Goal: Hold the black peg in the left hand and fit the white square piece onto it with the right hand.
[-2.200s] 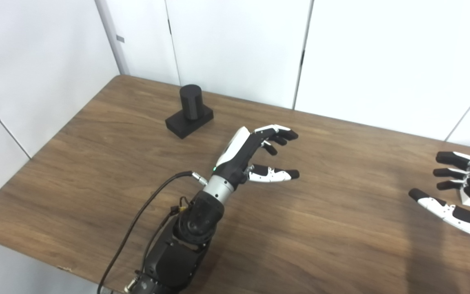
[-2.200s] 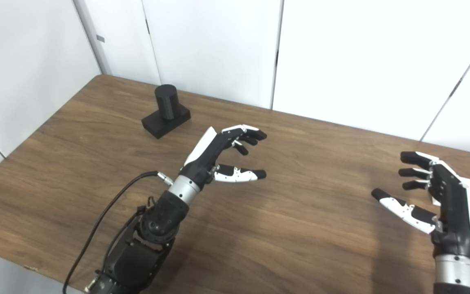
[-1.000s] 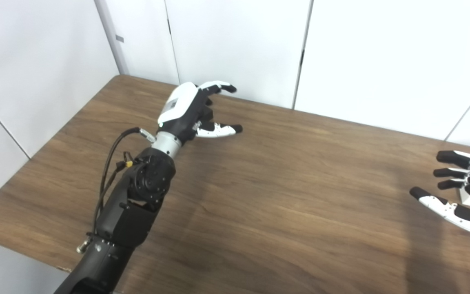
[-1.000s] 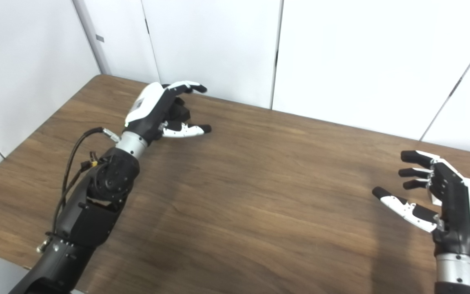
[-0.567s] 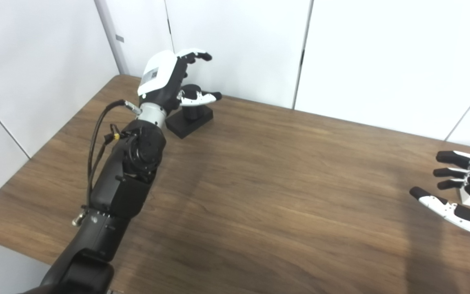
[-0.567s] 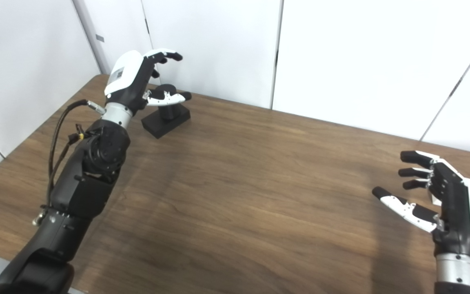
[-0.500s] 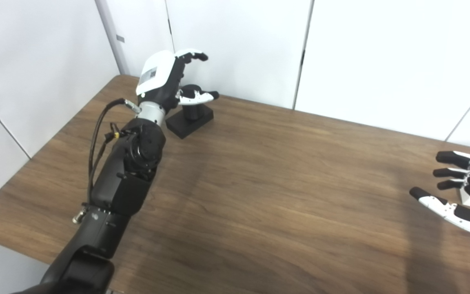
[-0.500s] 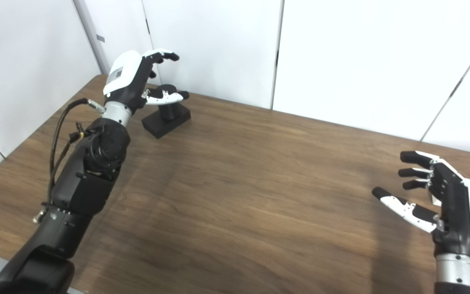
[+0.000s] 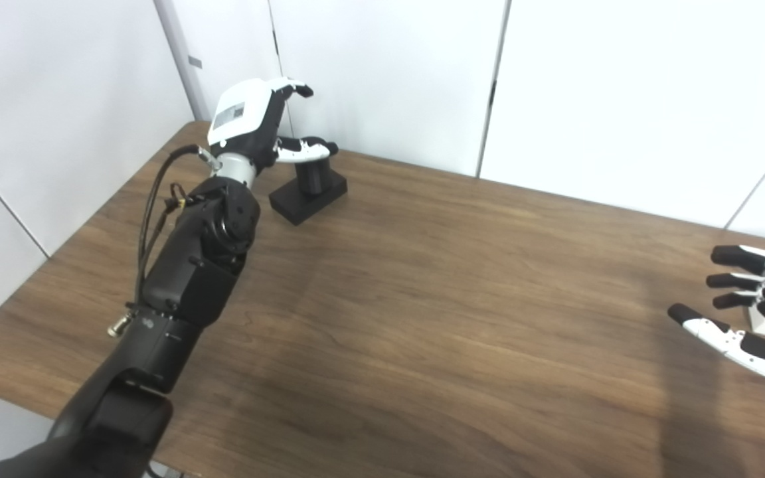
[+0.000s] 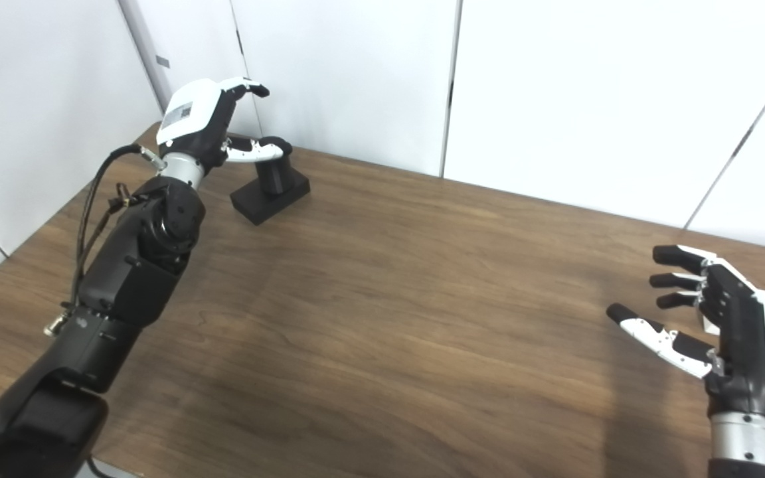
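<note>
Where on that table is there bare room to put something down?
The broad middle of the wooden table, between the black peg at the far left and the open right hand at the right edge, lies bare. It is crowded only at the far-left corner, where the open left hand hovers by the peg.
</note>
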Robot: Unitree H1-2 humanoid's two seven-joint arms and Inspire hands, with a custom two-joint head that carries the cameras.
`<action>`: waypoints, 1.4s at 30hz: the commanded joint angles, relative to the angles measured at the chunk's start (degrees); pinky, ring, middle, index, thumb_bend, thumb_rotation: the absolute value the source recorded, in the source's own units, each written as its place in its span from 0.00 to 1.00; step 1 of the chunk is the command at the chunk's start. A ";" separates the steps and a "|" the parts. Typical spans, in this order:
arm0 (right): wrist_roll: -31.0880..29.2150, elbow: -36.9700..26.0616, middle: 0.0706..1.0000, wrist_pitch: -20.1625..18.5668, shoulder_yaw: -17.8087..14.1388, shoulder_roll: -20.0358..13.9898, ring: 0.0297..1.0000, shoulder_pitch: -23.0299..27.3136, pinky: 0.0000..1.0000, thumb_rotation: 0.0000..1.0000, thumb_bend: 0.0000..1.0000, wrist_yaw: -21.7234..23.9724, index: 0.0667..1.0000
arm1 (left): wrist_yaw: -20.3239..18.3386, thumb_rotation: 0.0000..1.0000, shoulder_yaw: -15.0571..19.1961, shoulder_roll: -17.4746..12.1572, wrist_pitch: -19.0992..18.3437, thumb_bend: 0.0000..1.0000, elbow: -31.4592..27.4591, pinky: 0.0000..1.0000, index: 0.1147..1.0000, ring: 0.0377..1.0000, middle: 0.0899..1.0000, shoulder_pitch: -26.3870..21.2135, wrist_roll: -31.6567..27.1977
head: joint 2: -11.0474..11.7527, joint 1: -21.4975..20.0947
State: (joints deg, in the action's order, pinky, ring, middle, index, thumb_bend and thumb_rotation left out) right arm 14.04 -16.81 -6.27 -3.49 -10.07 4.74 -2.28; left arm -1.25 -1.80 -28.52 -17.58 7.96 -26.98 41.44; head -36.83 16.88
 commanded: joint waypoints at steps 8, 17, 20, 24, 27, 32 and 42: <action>-0.81 -3.67 0.68 -0.69 -0.55 0.02 0.60 1.13 0.50 0.00 0.57 0.27 0.64 | -2.08 0.54 -2.85 -3.00 -6.66 0.95 1.35 0.87 0.84 1.00 0.97 -4.44 3.53 | -0.20 -0.10; -1.04 -3.54 0.68 -0.48 -0.58 -0.29 0.60 1.30 0.49 0.00 0.57 0.30 0.64 | -3.67 0.54 -4.74 -2.23 -9.25 0.93 3.09 0.88 0.81 1.00 0.97 -3.55 5.47 | -0.35 0.11; -0.79 -3.99 0.69 -1.30 -0.55 -0.36 0.60 1.19 0.50 0.00 0.57 0.37 0.65 | -3.71 0.57 -5.16 -1.87 -9.27 0.95 4.00 0.86 0.82 0.99 0.96 -2.94 6.07 | -0.35 0.11; -0.88 -4.47 0.69 -1.95 -0.51 -0.38 0.61 1.05 0.51 0.00 0.56 0.53 0.66 | -4.53 0.59 -5.03 -1.30 -9.32 0.96 4.51 0.86 0.83 0.99 0.96 -2.45 7.12 | -0.57 0.12; -1.12 -4.74 0.70 -2.16 -0.51 -0.38 0.62 0.94 0.51 0.00 0.55 0.73 0.66 | -4.76 0.60 -4.73 -0.76 -9.32 0.97 5.36 0.85 0.83 0.99 0.97 -2.40 8.44 | -0.63 0.08; -1.12 -4.83 0.69 -1.91 -0.57 -0.49 0.62 0.87 0.51 0.00 0.55 0.86 0.66 | -4.63 0.60 -4.58 -0.23 -9.31 0.97 7.07 0.87 0.83 1.00 0.97 -2.39 8.73 | -0.77 0.13; -1.37 -4.72 0.69 -1.81 -0.75 -0.33 0.60 0.86 0.50 0.00 0.55 0.69 0.66 | -4.14 0.57 -5.22 0.05 -9.27 0.96 10.86 0.86 0.83 1.00 0.97 -2.45 8.74 | -0.96 -0.07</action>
State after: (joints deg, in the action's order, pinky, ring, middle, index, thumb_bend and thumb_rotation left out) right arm 12.83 -19.66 -9.03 -3.65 -10.17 4.37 -1.32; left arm -7.03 -7.14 -27.24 -26.68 19.22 -26.75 49.23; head -37.71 16.79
